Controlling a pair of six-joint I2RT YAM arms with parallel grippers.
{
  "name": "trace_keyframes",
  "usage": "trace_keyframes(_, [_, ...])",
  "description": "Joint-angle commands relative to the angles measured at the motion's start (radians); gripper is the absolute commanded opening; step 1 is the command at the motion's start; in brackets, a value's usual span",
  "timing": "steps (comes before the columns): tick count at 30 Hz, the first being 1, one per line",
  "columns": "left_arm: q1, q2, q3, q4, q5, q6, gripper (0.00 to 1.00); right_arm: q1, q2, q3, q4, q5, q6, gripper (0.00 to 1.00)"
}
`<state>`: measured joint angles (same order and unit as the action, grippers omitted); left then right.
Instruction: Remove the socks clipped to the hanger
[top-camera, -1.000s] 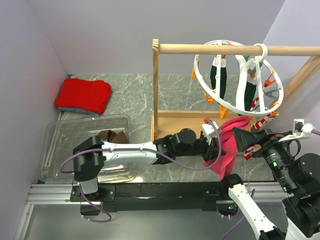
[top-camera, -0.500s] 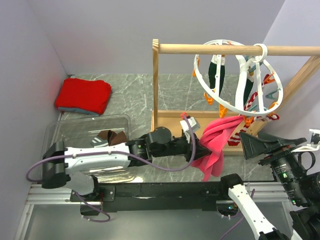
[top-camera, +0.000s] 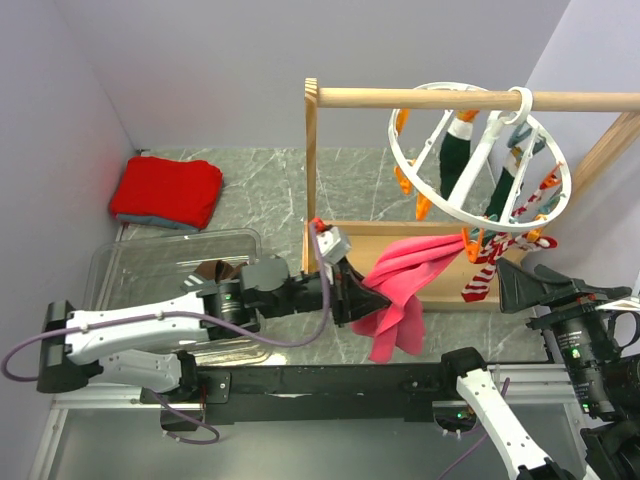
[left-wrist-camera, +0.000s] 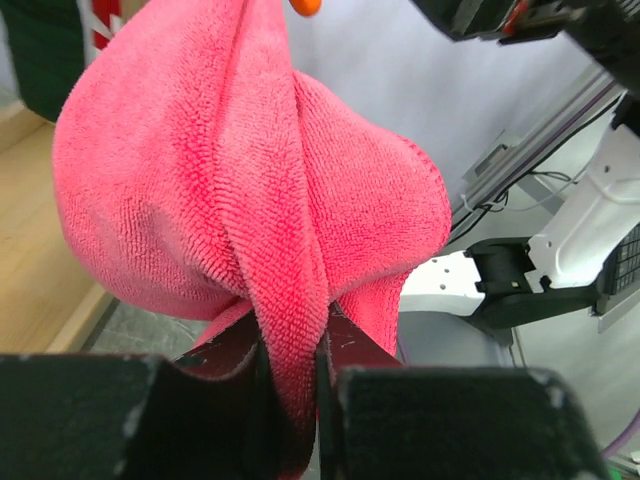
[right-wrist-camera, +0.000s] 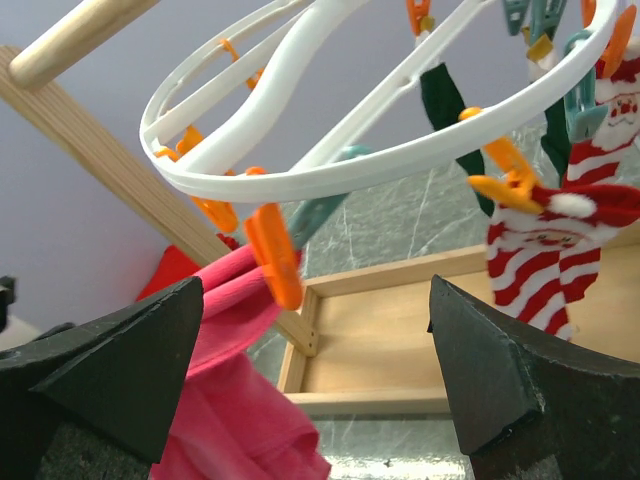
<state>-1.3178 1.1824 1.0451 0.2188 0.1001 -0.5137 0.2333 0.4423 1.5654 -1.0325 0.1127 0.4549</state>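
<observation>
Pink cloth (top-camera: 403, 285), clamped in the left gripper (top-camera: 362, 300) yet pegged to the tilted hanger (right-wrist-camera: 330, 170) at far right, may drag that hanger off the wooden rail (top-camera: 420, 97) if pulled leftward, while the socks (top-camera: 482, 270) hang clipped there and the right gripper (right-wrist-camera: 315, 350) gapes wide.

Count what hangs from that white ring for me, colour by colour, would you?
dark green socks: 2
red-and-white striped socks: 2
pink cloth: 1
total: 5
</observation>
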Motion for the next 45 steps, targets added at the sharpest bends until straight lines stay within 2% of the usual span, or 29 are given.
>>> trace_keyframes(1, [-0.004,-0.111,-0.023,-0.030,-0.072,0.007,0.18,0.003,-0.019,0.007,0.045,0.033,-0.010,1.00])
trace_keyframes(9, [-0.004,-0.272,-0.088,-0.136,-0.259,0.037,0.20,0.003,0.001,0.018,0.063,-0.004,-0.010,1.00])
trace_keyframes(12, [-0.004,-0.306,-0.115,-0.148,-0.310,0.035,0.26,0.003,0.018,0.007,0.060,-0.010,-0.025,0.99])
trace_keyframes(14, [-0.004,-0.313,-0.123,-0.150,-0.316,0.040,0.30,0.003,0.038,-0.004,0.063,-0.048,-0.038,0.98])
trace_keyframes(19, [-0.004,-0.313,-0.093,-0.211,-0.388,0.052,0.30,0.003,0.079,-0.083,0.110,-0.186,-0.079,0.96])
trace_keyframes(23, [-0.004,-0.340,-0.111,-0.205,-0.390,0.050,0.31,0.003,0.096,-0.162,0.166,-0.223,-0.111,0.93])
trace_keyframes(33, [-0.004,-0.351,-0.117,-0.208,-0.378,0.040,0.32,0.003,0.133,-0.246,0.256,-0.179,-0.199,0.90])
trace_keyframes(37, [-0.004,-0.351,-0.122,-0.203,-0.369,0.029,0.34,0.004,0.128,-0.284,0.307,-0.229,-0.203,0.87])
trace_keyframes(41, [-0.004,-0.349,-0.123,-0.214,-0.367,0.014,0.35,0.003,0.124,-0.312,0.341,-0.202,-0.193,0.84])
trace_keyframes(44, [-0.004,-0.351,-0.129,-0.217,-0.367,0.006,0.41,0.003,0.124,-0.315,0.347,-0.170,-0.167,0.79])
trace_keyframes(45, [-0.004,-0.351,-0.137,-0.216,-0.373,0.003,0.48,0.003,0.119,-0.317,0.351,-0.173,-0.153,0.79])
